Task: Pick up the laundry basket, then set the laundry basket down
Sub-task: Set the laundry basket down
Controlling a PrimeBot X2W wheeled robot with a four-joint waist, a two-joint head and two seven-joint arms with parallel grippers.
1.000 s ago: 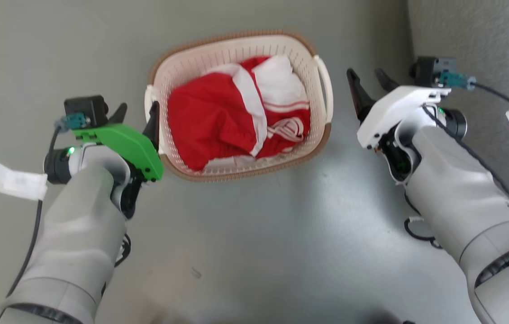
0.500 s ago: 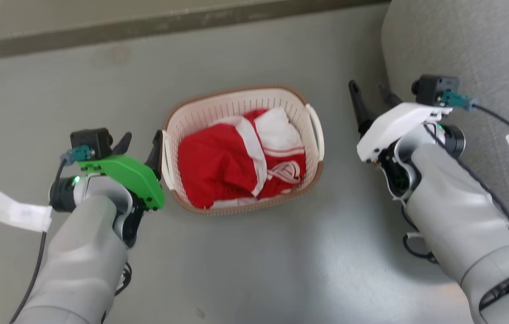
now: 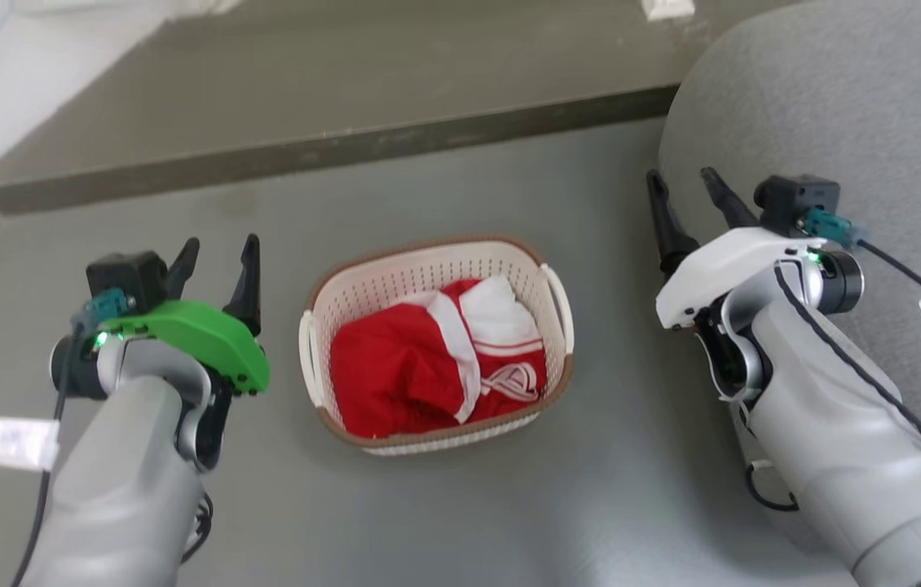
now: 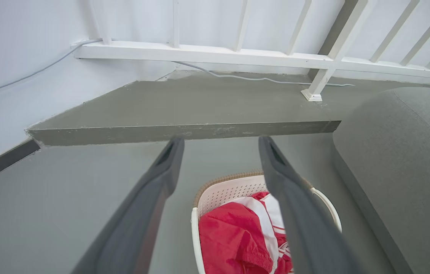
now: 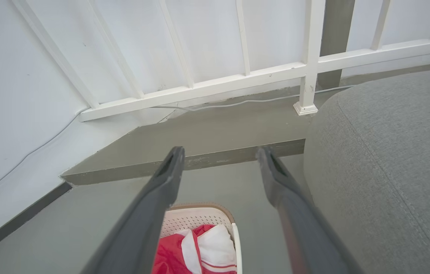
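Left tool and right tool, both spread and empty, flank the laundry basket; gripping both handles evenly should keep it level.

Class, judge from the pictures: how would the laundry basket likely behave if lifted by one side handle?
Probably light: the laundry basket is perforated plastic holding only soft red-and-white clothing. Lifted by one handle, it would likely tilt. Its holed walls may flex slightly.
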